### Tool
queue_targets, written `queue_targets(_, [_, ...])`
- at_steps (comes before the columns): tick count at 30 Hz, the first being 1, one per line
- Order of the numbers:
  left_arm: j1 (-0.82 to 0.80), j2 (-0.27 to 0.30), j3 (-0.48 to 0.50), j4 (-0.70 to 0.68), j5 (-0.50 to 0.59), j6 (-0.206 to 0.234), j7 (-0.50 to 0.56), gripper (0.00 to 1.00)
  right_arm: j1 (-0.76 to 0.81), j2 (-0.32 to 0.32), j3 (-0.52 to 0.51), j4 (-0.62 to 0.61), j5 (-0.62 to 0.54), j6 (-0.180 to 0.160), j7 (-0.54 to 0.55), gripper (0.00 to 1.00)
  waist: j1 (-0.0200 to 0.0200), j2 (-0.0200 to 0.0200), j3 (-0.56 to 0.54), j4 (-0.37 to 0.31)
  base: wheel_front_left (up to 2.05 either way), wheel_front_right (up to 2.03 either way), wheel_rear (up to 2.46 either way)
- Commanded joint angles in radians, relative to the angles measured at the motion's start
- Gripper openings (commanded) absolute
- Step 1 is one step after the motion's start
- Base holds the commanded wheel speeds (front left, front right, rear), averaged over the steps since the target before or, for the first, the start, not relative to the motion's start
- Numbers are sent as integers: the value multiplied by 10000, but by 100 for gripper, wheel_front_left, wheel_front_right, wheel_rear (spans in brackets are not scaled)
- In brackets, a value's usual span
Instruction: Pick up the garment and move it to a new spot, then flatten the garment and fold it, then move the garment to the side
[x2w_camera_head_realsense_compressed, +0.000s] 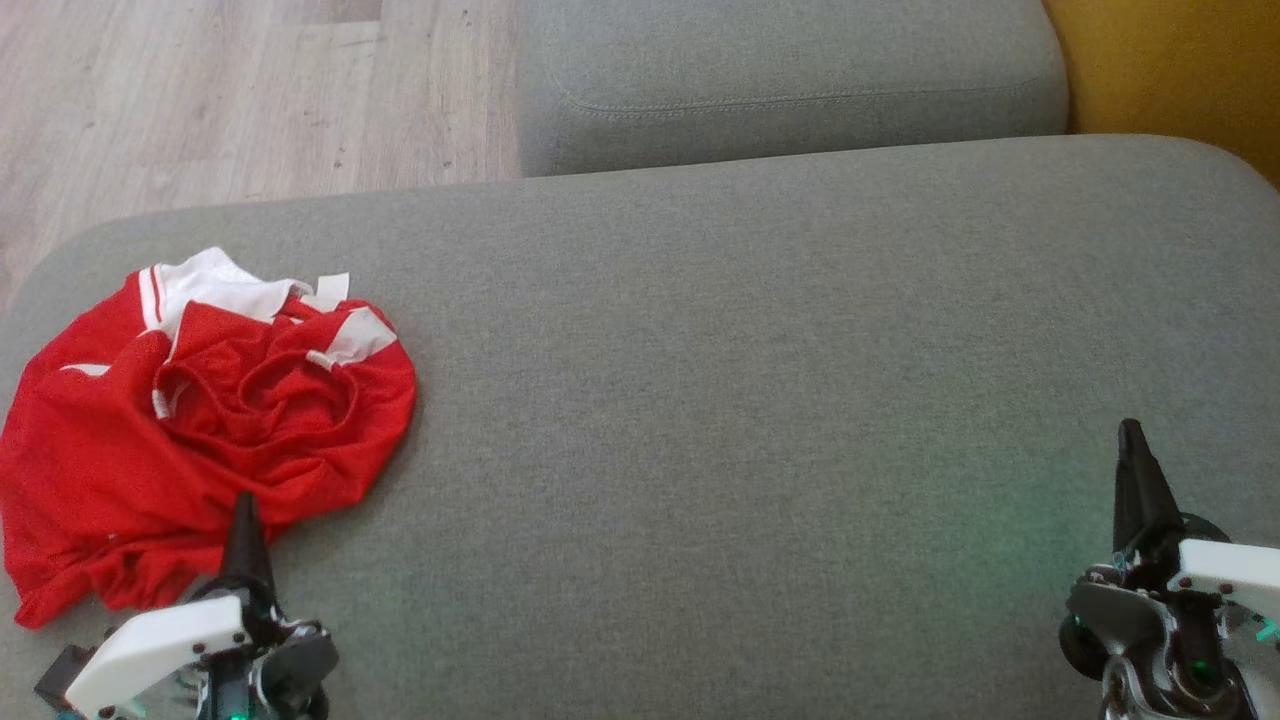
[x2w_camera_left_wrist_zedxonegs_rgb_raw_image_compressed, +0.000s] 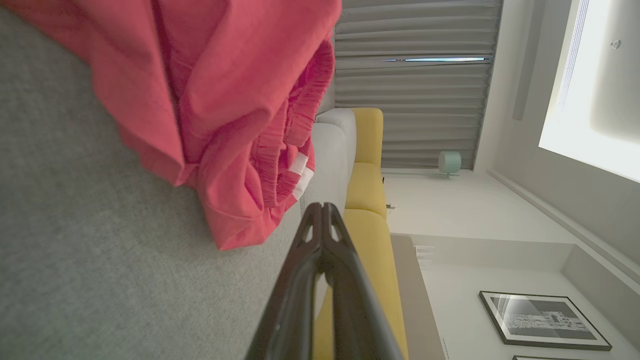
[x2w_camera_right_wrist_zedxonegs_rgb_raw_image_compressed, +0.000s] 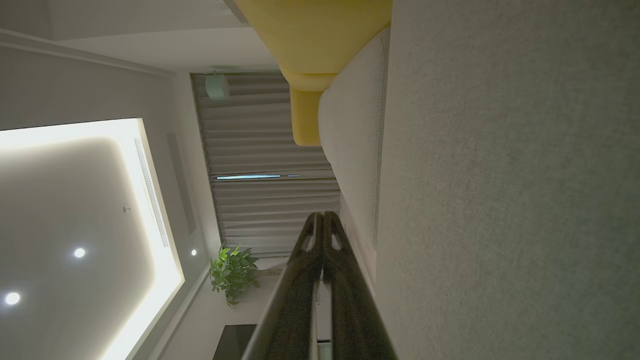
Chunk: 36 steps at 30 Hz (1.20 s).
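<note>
Left gripper (x2w_camera_head_realsense_compressed: 245, 535) sits at the near edge of the grey seat cushion (x2w_camera_head_realsense_compressed: 750, 350), its two dark fingers pressed together and holding nothing. Their tip points at the near hem of the red sports garment (x2w_camera_head_realsense_compressed: 200, 430). From the left wrist view the closed fingers (x2w_camera_left_wrist_zedxonegs_rgb_raw_image_compressed: 322, 220) look just short of the cloth (x2w_camera_left_wrist_zedxonegs_rgb_raw_image_compressed: 225, 100), though I can't be sure from here.

The garment lies crumpled in a heap at the left end of the cushion, white trim and a gathered band turned up on top. That leaves the broad middle and right of the seat bare, which to my eye is the natural new spot for spreading it flat.

The right gripper (x2w_camera_head_realsense_compressed: 1135, 470) is likewise shut and empty. It is well apart from the garment, over bare fabric at the right, as if parked out of the way until a second corner needs holding.

I'd judge the pick-up not yet begun. The left arm is nearest, and its fingers must part before they can pinch a fold.
</note>
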<state>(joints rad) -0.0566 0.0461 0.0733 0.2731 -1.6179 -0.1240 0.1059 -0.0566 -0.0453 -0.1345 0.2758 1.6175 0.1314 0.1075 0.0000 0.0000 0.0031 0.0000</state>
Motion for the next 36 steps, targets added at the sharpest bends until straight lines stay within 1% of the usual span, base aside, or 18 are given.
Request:
queue_targets(1, [-513,41,400,-283,89,-67,70,0,-513,-49,211,-311,-85,-7,54,0,0,0,0,0,0,0,0])
queue_targets(36, [-513,41,400,-283,89,-67,70,0,-513,-49,211,-311,-85,-7,54,0,0,0,0,0,0,0,0])
